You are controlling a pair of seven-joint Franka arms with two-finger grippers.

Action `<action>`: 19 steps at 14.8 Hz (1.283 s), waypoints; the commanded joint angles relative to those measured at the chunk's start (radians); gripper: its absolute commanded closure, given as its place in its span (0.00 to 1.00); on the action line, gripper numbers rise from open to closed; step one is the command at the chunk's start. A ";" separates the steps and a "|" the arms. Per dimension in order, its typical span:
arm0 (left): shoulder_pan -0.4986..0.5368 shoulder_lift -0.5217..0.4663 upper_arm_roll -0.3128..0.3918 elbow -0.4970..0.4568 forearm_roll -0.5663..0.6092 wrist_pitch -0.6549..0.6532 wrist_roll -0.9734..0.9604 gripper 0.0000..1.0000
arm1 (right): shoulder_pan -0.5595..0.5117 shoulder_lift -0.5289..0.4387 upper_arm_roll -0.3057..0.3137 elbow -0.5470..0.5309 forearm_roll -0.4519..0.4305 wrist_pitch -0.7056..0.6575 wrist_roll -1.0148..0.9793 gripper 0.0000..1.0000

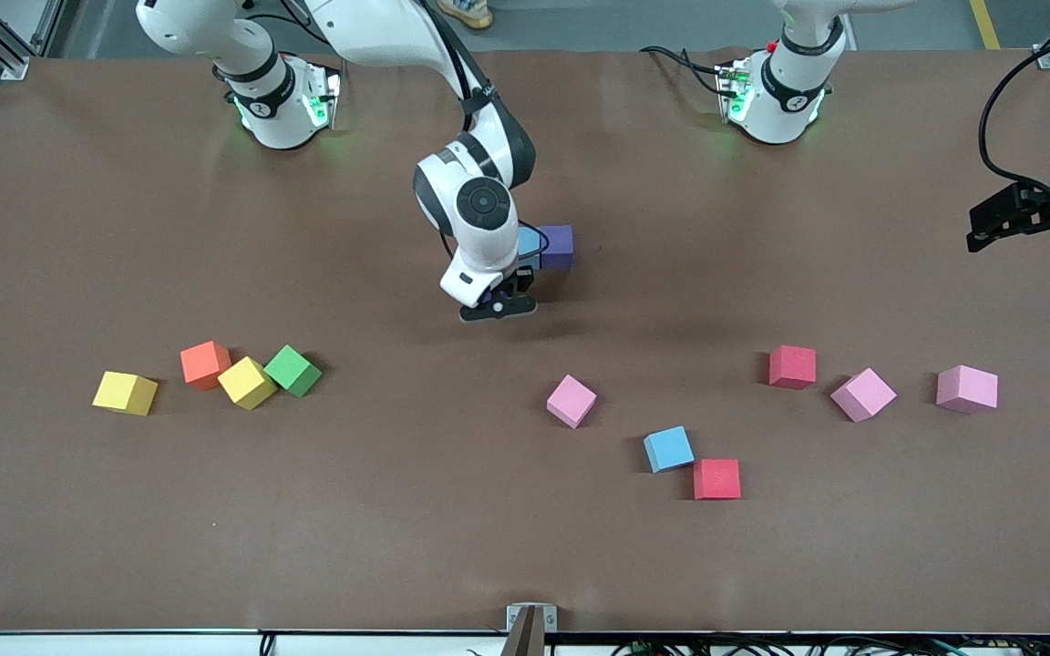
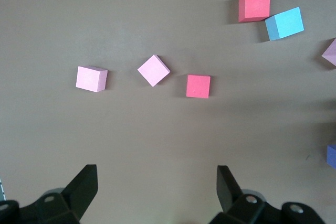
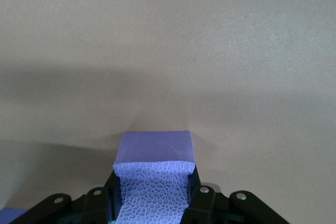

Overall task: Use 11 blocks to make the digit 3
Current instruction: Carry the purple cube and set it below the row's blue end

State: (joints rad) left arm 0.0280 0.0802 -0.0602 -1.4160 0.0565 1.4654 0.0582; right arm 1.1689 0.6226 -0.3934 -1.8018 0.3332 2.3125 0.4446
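Brown matte paper covers the table (image 1: 525, 556). At its middle the right gripper (image 1: 499, 305) is clamped on a purple cube (image 3: 153, 147), black fingers (image 3: 152, 190) pressed to its sides, just beside a purple block (image 1: 557, 246) and a light blue one (image 1: 530, 248) that touch. The left gripper (image 1: 1003, 219) hangs with fingers wide apart at the left arm's end, waiting. Nearer the front camera lie scattered foam cubes: two yellow (image 1: 126, 393), orange (image 1: 205, 363), green (image 1: 293, 370), three pink (image 1: 571, 400), two red (image 1: 792, 366), another light blue (image 1: 668, 448).
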 commanded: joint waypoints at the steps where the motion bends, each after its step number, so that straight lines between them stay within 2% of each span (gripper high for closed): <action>1: 0.003 -0.023 -0.004 -0.017 0.009 -0.010 0.018 0.00 | 0.029 -0.044 0.001 -0.091 0.014 0.022 0.011 0.62; 19: 0.004 -0.023 -0.004 -0.014 0.008 -0.022 0.018 0.00 | 0.066 -0.073 -0.001 -0.153 0.014 0.019 0.012 0.62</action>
State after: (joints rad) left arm 0.0279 0.0798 -0.0602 -1.4160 0.0565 1.4525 0.0582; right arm 1.2072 0.5701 -0.3945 -1.8883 0.3332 2.3265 0.4447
